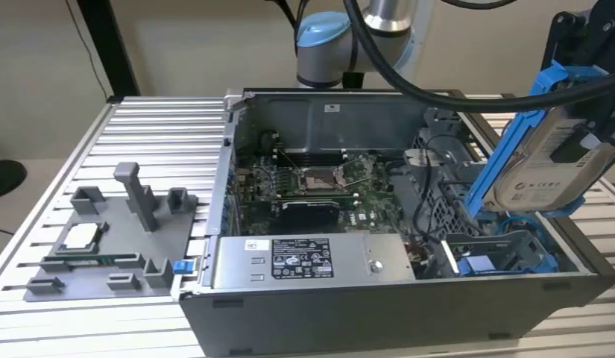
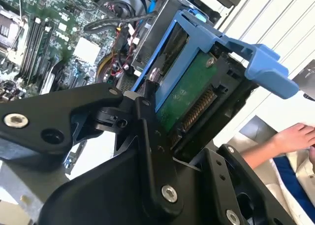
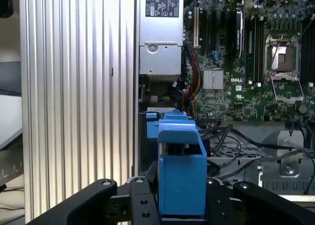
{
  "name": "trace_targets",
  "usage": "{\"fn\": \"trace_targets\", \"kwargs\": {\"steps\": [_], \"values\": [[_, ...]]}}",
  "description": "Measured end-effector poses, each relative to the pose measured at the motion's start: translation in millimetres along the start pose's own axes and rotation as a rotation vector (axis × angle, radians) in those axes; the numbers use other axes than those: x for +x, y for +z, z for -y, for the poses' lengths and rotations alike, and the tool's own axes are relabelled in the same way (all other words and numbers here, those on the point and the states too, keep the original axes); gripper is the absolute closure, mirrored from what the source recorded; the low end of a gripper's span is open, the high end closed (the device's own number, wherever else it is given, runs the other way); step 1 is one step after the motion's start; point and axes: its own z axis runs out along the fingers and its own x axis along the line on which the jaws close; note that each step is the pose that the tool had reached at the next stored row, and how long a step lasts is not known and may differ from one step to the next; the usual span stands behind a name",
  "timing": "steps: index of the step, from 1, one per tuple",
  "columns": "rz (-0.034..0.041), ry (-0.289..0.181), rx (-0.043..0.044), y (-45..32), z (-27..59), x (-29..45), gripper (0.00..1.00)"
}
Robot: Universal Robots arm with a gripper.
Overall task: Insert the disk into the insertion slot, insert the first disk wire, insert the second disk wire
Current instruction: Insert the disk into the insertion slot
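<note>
Step one is in hand: the claw (image 3: pixel 182 205) pinches the disk (image 1: pixel 541 168) by its blue carrier frame, tilted above the insertion slot (image 1: pixel 501 255) and not yet in it; seating it likely calls for lining the frame up with the slot's blue rails.

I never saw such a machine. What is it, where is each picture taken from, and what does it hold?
It is a robot arm with a gripper. The exterior view comes from a camera off the arm; both wrist views come from cameras on the arm. On a slatted table stands an open computer case, with a grey holder of small parts on the exterior view's left. The gripper is shut on the disk, a hard drive in a blue frame, tilted above the case. The slot below is not yet filled. The second wrist view shows a person's hand.
</note>
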Motion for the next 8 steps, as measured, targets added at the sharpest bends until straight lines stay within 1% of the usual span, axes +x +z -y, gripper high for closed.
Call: {"fn": "trace_targets", "kwargs": {"steps": [8], "values": [[-0.0001,0.0,0.0,1.6,1.7,0.0,1.0]]}}
